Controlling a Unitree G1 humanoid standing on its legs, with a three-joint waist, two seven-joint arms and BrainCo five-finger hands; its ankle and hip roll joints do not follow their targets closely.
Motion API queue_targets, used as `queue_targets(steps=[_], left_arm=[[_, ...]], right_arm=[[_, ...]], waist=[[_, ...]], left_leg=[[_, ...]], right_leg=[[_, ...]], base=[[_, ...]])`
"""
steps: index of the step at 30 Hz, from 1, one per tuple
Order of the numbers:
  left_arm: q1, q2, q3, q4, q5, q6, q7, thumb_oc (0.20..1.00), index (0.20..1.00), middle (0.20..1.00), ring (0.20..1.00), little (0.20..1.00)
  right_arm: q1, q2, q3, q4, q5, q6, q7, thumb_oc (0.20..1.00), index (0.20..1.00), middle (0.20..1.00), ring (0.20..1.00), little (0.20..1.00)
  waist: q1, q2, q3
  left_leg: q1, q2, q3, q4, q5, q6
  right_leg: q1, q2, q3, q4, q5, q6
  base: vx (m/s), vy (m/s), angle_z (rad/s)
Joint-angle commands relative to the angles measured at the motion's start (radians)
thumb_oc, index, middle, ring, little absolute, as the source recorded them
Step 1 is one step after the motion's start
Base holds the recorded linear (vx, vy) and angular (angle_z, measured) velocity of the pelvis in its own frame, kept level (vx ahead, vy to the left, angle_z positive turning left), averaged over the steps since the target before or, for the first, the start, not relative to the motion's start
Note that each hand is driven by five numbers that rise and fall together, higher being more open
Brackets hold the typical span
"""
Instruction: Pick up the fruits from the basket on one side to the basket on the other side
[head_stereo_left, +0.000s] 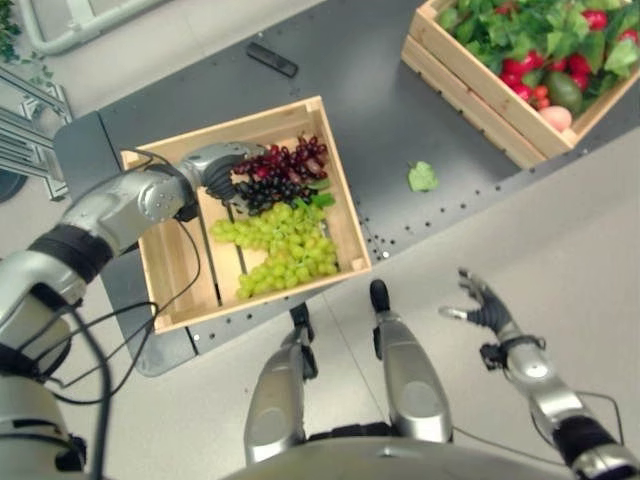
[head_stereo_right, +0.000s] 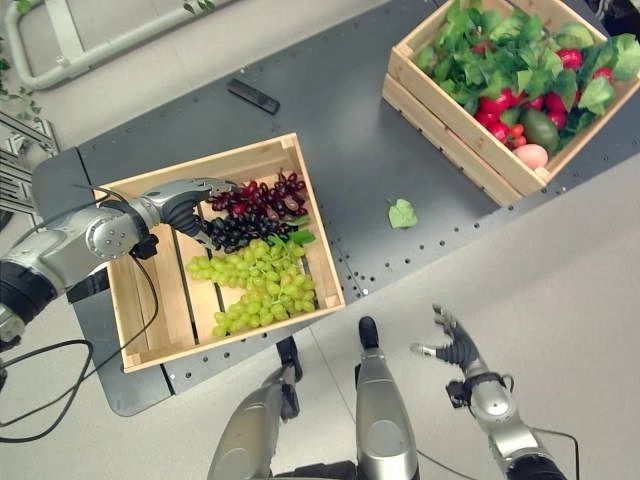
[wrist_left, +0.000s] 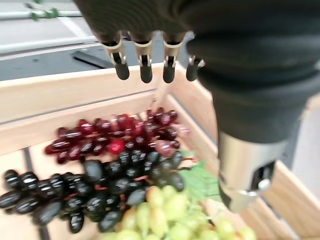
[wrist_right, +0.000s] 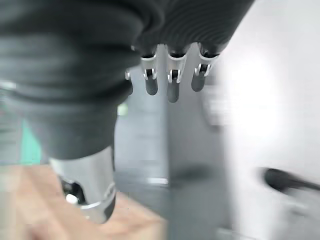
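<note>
Left hand (head_stereo_left: 222, 172) is inside the near wooden crate (head_stereo_left: 166, 270), just above the grape bunches, fingers (wrist_left: 145, 67) straight and relaxed, holding nothing. Its wrist view looks down on the fruit with the fingertips clear of it.

Crate contents: red grapes (head_stereo_left: 290, 158) at the far end, black grapes (head_stereo_left: 268, 190) just beside them toward the middle, green grapes (head_stereo_left: 285, 250) filling the near right part, a bit of green leaf (head_stereo_left: 322, 199) between the black and green bunches. The crate's left half shows bare slats.

Crate sits on a dark grey table (head_stereo_left: 370, 90). A second wooden crate (head_stereo_right: 450, 95) stands at the far right of the table, well apart, full of green leaves (head_stereo_right: 500, 60) with red fruit, an avocado (head_stereo_right: 541, 128) and a pale peach-coloured fruit (head_stereo_right: 532, 155) at its near corner. A loose green leaf (head_stereo_left: 422, 177) lies on the table between the crates. A black remote-like bar (head_stereo_left: 272, 59) lies farther back.

Right hand (head_stereo_left: 485, 305) hangs off the table's near edge over the floor, fingers spread, empty.
</note>
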Motion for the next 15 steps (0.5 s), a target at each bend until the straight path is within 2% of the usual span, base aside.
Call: queue_targets(steps=[1, 4, 6, 9, 15], left_arm=[[0.009, 0.074, 0.040, 0.002, -0.029, -0.026, 0.001, 1.000, 1.000, 1.000, 1.000, 1.000], [0.013, 0.122, 0.027, -0.022, -0.018, -0.030, -0.015, 1.000, 1.000, 1.000, 1.000, 1.000], [0.014, 0.122, 0.028, -0.023, -0.018, -0.030, -0.015, 1.000, 1.000, 1.000, 1.000, 1.000], [0.053, 0.154, 0.058, -0.040, -0.018, -0.032, -0.009, 1.000, 1.000, 1.000, 1.000, 1.000], [0.110, 0.154, 0.132, -0.048, 0.008, -0.026, 0.018, 1.000, 1.000, 1.000, 1.000, 1.000]], right_arm=[[0.048, -0.053, -0.094, -0.070, 0.013, -0.082, -0.011, 1.000, 1.000, 1.000, 1.000, 1.000], [0.041, -0.105, -0.159, -0.233, 0.000, -0.110, -0.029, 1.000, 1.000, 1.000, 1.000, 1.000], [0.043, -0.106, -0.160, -0.236, 0.001, -0.108, -0.028, 1.000, 1.000, 1.000, 1.000, 1.000], [0.061, -0.136, -0.215, -0.375, 0.026, -0.125, -0.013, 1.000, 1.000, 1.000, 1.000, 1.000], [0.040, -0.156, -0.212, -0.472, 0.058, -0.132, 0.004, 1.000, 1.000, 1.000, 1.000, 1.000]], waist=[[-0.005, -0.042, -0.069], [-0.007, -0.056, -0.058], [-0.006, -0.056, -0.058], [-0.005, -0.071, -0.050], [0.001, -0.085, -0.031]], left_leg=[[-0.034, 0.038, -0.011, 0.167, -0.116, -0.019], [-0.051, 0.045, -0.003, 0.183, -0.121, -0.019], [-0.052, 0.046, -0.002, 0.184, -0.121, -0.019], [-0.068, 0.053, 0.005, 0.193, -0.121, -0.019], [-0.094, 0.060, 0.011, 0.201, -0.117, -0.020]], right_leg=[[-0.041, -0.061, 0.039, 0.035, 0.020, 0.093], [-0.064, -0.052, 0.051, 0.041, 0.022, 0.093], [-0.065, -0.052, 0.052, 0.042, 0.022, 0.093], [-0.083, -0.046, 0.059, 0.036, 0.029, 0.093], [-0.109, -0.040, 0.063, 0.038, 0.032, 0.091]], base=[[-0.02, -0.008, -0.07], [-0.04, -0.004, -0.05], [0.00, 0.000, 0.00], [-0.04, -0.002, -0.10], [-0.03, -0.003, -0.05]])
